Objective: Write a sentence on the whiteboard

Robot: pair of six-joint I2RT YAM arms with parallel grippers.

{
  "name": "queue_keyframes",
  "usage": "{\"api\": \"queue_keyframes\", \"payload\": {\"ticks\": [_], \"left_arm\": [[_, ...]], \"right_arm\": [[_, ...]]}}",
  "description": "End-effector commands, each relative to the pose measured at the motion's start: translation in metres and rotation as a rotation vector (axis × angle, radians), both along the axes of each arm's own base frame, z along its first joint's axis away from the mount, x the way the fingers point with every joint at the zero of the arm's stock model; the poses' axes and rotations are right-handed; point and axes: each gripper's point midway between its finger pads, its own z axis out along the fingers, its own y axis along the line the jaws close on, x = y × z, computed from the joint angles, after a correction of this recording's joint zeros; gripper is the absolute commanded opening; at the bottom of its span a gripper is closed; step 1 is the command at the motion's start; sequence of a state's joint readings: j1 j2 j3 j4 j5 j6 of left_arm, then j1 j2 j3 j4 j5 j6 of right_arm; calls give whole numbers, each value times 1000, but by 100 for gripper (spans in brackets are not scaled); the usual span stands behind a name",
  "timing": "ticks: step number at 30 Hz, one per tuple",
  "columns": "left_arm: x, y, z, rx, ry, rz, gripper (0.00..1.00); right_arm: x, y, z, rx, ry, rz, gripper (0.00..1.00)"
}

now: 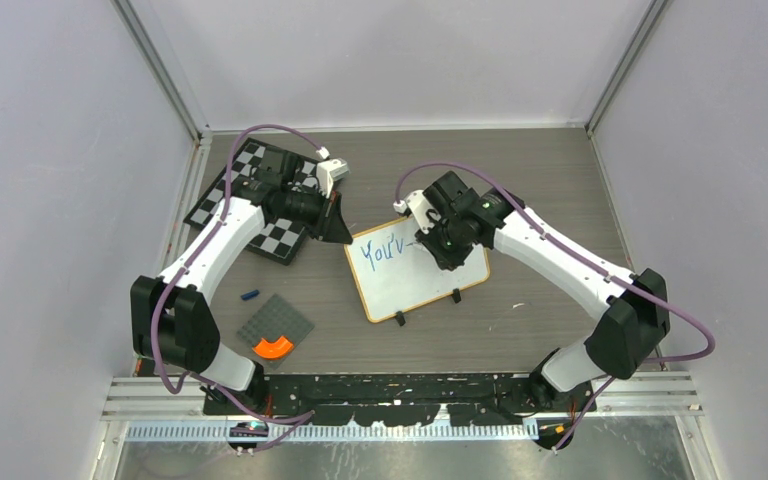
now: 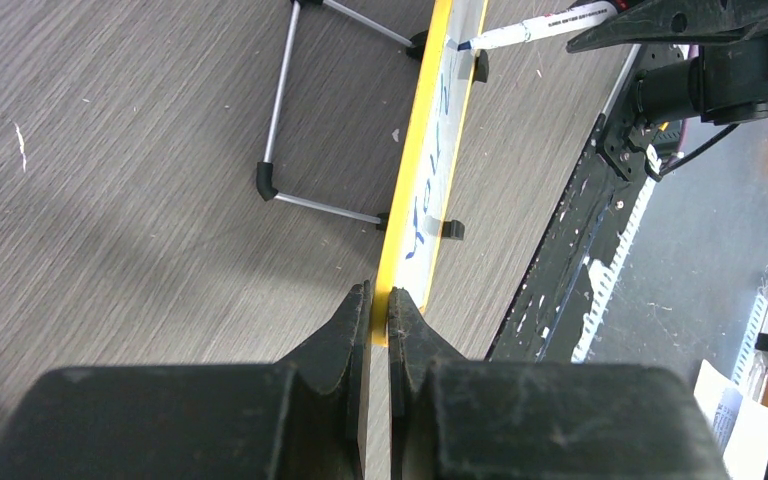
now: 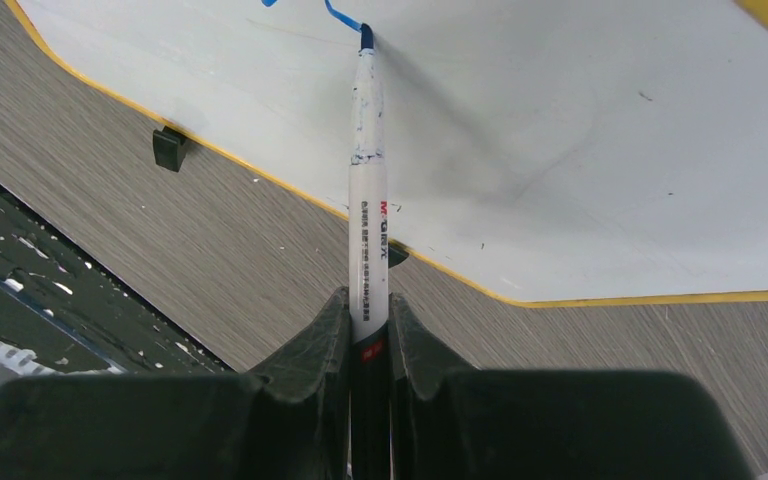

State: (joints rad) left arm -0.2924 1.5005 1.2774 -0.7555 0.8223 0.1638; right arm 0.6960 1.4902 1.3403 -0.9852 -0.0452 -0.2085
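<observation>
The whiteboard (image 1: pixel 422 285) stands propped at a slant near the middle of the surface (image 1: pixel 540 180), with its two black clip feet (image 1: pixel 456 296) on the near edge.

The left hand (image 2: pixel 380 300) is closed on the wooden frame (image 2: pixel 415 150) at the board's far-left corner, one finger on each side of the edge. This grip is judged to steady the board against the drag of the pen.

The right hand (image 3: pixel 368 305) is closed on the rear barrel of a marker (image 3: pixel 368 190). The marker is held in line with the fingers, so that the tip (image 3: pixel 366 38) projects well ahead and the writing is left visible. The tip is set on the white face at the end of a blue stroke (image 3: pixel 340 12).

Blue letters (image 1: pixel 385 250), read roughly as "You'v", are placed along the far-left part; the rest of the face is blank. The sentence is therefore judged to be only begun.

A chessboard (image 1: pixel 285 238) is seen beneath the left arm, just beside the board. A grey plate (image 1: pixel 276 322) with an orange piece (image 1: pixel 273 347) is located near the left base, well apart from the work.
</observation>
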Motion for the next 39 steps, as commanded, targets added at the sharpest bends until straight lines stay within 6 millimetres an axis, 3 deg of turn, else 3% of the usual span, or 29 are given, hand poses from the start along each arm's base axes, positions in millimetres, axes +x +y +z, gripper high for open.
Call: {"api": "queue_keyframes", "payload": {"ticks": [1,13,30,39], "left_arm": [[-1,0,-2,9,-9,-1,0],[0,0,-4,12,-7,-1,0],[-1,0,-3,12,-11,-4,0],[-1,0,-4,13,-10,-3,0]], "right_arm": [[18,5,16,22,-68,-22,0],[24,14,18,44,-63,-23,0],[13,25,12,46,-41,16,0],[3,20,0,25,-12,22,0]]}}
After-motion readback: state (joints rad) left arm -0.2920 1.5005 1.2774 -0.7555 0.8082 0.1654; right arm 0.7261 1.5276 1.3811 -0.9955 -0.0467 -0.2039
